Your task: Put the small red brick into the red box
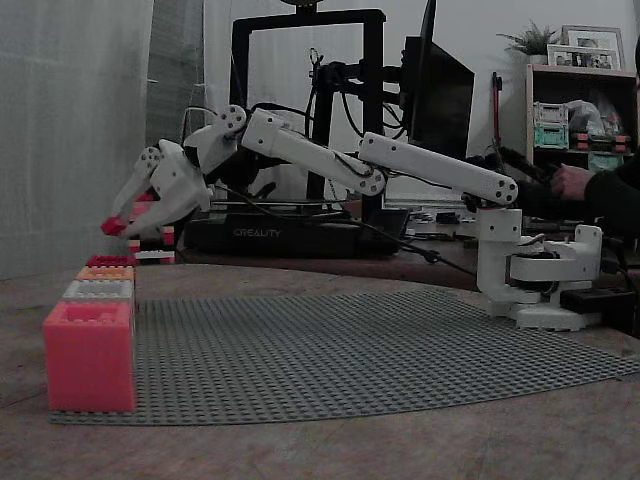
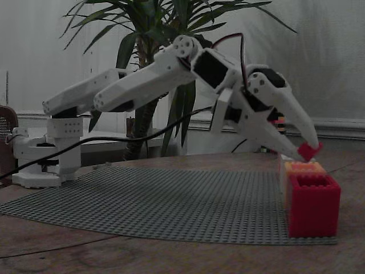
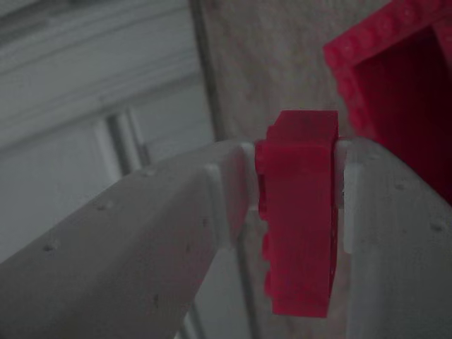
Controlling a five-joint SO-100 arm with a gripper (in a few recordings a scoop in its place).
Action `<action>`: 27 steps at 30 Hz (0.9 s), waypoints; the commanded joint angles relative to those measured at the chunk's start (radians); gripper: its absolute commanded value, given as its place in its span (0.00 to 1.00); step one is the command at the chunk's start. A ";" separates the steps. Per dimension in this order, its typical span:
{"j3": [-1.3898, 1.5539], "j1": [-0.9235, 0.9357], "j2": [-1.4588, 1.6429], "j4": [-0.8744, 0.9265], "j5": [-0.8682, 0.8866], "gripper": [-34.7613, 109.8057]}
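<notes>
My white gripper (image 1: 117, 226) is shut on the small red brick (image 1: 112, 226), held in the air at the red box's end of the box row. In a fixed view the brick (image 2: 310, 151) hangs just above the red box (image 2: 313, 206), over its back edge near the orange box (image 2: 304, 167). From the other side the red box (image 1: 110, 260) is the farthest of the row. The wrist view has the brick (image 3: 300, 212) clamped upright between both fingers (image 3: 212, 212), and the red box's open rim (image 3: 367, 49) lies at the upper right.
A salmon-pink box (image 1: 90, 358), a grey box (image 1: 98, 290) and an orange box (image 1: 105, 272) line the left edge of the grey studded baseplate (image 1: 350, 350). A 3D printer (image 1: 300, 235) stands behind. A person's hand (image 1: 573, 182) shows at the right. A potted plant (image 2: 154, 34) rises behind the arm.
</notes>
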 commanded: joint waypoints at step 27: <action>1.551 -0.023 1.365 -0.213 -0.069 0.24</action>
